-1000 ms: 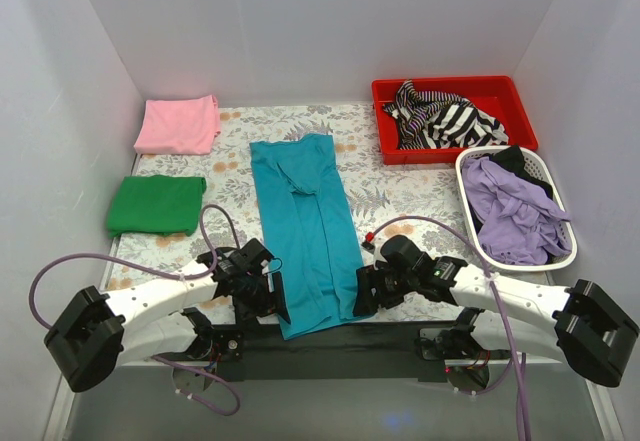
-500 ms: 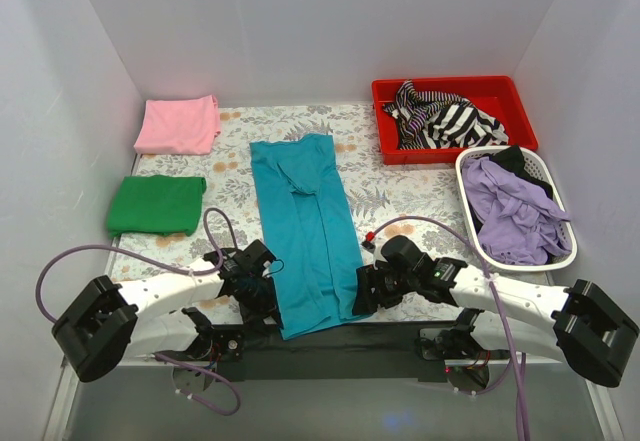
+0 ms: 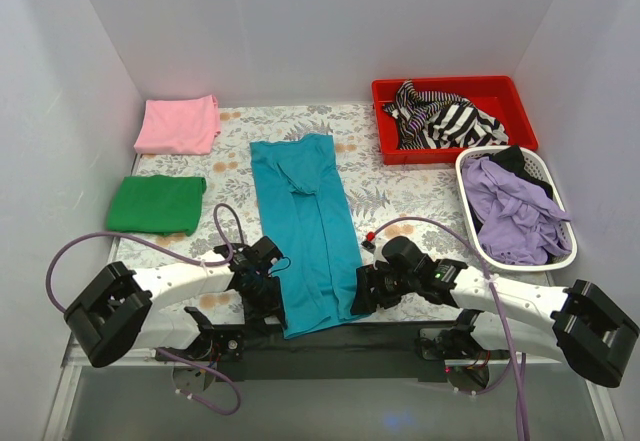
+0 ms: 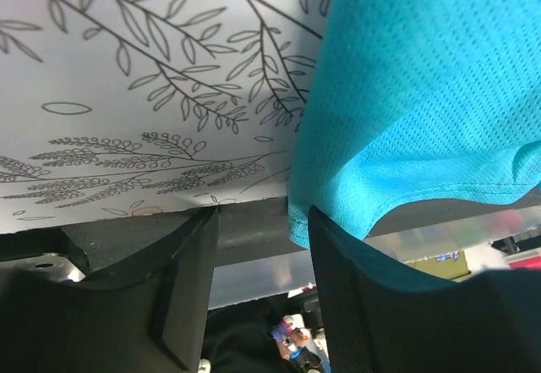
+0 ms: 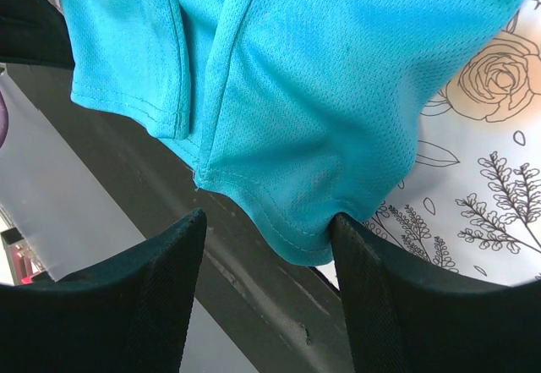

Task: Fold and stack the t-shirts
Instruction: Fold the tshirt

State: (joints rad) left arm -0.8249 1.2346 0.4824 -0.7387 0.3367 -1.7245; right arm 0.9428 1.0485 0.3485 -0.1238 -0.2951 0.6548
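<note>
The teal t-shirt (image 3: pixel 305 226) lies folded into a long strip down the middle of the table, its hem at the near edge. A folded pink t-shirt (image 3: pixel 180 124) and a folded green t-shirt (image 3: pixel 157 203) lie at the left. My left gripper (image 3: pixel 270 306) is open at the hem's near-left corner. In the left wrist view the teal cloth (image 4: pixel 423 94) lies beneath one finger's tip, with the gripper (image 4: pixel 262 271) not closed. My right gripper (image 3: pixel 362 296) is open at the near-right corner. In the right wrist view the hem corner (image 5: pixel 296 221) hangs between the gripper's (image 5: pixel 266 280) spread jaws.
A red bin (image 3: pixel 450 82) with striped black-and-white cloth stands at the back right. A white basket (image 3: pixel 520 261) with purple and black clothes stands at the right. A black strip (image 3: pixel 340 339) runs along the table's near edge. White walls enclose the table.
My left gripper has stayed at the teal t-shirt's near-left corner. My right gripper has stayed at the near-right corner.
</note>
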